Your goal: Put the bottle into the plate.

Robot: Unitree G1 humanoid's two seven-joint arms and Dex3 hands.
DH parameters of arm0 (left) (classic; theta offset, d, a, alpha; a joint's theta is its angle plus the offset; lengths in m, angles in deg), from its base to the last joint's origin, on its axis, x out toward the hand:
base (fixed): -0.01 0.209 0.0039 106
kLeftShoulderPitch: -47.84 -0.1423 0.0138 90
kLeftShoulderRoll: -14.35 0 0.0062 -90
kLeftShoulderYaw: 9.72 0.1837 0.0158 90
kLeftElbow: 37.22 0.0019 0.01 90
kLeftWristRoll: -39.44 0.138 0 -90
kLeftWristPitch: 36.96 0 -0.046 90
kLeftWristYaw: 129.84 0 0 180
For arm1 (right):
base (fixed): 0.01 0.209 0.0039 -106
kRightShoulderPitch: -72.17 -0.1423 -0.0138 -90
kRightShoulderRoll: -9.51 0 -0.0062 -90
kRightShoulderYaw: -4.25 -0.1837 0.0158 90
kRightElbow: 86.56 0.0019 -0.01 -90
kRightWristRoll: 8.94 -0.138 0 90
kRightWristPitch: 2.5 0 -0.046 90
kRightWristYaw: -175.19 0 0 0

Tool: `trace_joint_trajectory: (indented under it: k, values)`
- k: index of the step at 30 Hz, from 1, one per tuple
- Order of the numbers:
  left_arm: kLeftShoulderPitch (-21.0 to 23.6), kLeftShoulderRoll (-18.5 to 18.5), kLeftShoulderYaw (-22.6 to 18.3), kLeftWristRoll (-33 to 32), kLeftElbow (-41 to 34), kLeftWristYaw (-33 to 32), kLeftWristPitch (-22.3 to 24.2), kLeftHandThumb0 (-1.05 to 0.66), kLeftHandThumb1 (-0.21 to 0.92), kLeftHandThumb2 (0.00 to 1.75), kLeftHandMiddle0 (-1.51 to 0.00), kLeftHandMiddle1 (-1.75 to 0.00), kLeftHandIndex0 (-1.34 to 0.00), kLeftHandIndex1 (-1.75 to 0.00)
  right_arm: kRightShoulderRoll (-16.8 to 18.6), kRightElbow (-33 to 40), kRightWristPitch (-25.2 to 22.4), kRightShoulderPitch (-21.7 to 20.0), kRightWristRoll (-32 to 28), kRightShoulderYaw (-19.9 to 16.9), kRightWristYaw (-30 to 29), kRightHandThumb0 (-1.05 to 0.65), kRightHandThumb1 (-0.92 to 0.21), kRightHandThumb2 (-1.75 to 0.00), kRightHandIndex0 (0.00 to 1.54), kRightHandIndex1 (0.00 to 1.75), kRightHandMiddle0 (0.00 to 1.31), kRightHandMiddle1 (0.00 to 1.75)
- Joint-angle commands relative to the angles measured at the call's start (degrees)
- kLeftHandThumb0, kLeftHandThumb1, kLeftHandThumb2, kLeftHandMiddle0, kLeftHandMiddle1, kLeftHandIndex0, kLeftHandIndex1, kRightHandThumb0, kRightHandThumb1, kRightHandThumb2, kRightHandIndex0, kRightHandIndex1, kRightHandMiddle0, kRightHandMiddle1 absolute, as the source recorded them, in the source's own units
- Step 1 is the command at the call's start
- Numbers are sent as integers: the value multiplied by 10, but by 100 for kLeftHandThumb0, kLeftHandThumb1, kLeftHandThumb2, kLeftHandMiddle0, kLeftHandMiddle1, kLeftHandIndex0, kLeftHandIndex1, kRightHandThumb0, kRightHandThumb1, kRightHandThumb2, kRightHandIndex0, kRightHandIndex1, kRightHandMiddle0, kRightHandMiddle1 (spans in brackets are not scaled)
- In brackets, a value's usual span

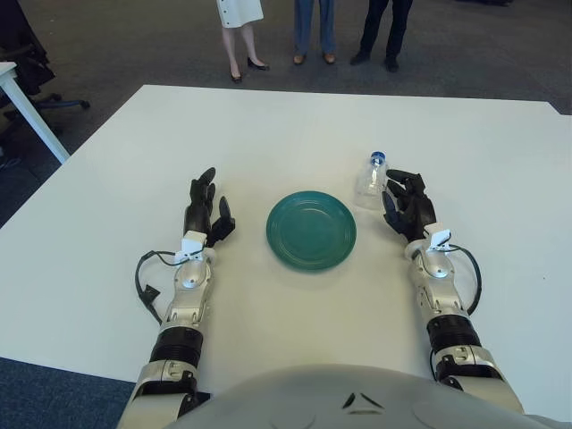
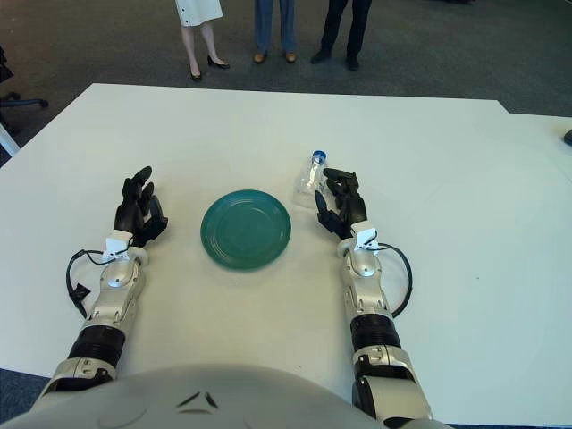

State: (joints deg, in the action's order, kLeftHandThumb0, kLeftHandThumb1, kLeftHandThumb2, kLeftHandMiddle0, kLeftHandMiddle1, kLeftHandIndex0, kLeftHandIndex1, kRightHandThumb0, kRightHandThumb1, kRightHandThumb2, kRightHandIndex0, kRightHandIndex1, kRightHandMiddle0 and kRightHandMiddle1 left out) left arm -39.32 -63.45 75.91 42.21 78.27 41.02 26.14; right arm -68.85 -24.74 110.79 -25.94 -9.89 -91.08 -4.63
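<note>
A small clear plastic bottle (image 1: pixel 373 181) with a blue cap lies on its side on the white table, just right of and behind a green plate (image 1: pixel 311 231). My right hand (image 1: pixel 407 206) is beside the bottle on its right, fingers spread, close to it but not closed around it. My left hand (image 1: pixel 205 207) shows left of the plate with its fingers stretched out and nothing in them. The plate holds nothing.
The white table (image 1: pixel 295 134) stretches wide to every side. Three people (image 1: pixel 304 31) stand beyond its far edge. A white table leg (image 1: pixel 31 112) and a chair show at the far left on the floor.
</note>
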Motion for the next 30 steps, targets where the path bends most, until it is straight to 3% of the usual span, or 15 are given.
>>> trace_joint_trajectory:
  k: [1, 21, 30]
  values:
    - [-13, 6, 1, 8, 24, -5, 5, -98, 92, 100, -7, 0, 0, -33, -8, -11, -23, 7, 4, 0, 5, -43, -86, -55, 43, 54, 9, 100]
    - [-18, 4, -3, 17, 43, -14, -16, -98, 92, 99, -8, -1, 0, -31, -48, -34, -51, -39, 1, -15, 7, -45, -86, -50, 38, 52, 9, 98]
    - [-11, 1, -5, 20, 62, -17, -21, -99, 92, 99, -10, -1, 0, -32, -75, -45, -44, -56, 12, -16, 12, -36, -75, -63, 37, 63, 12, 93]
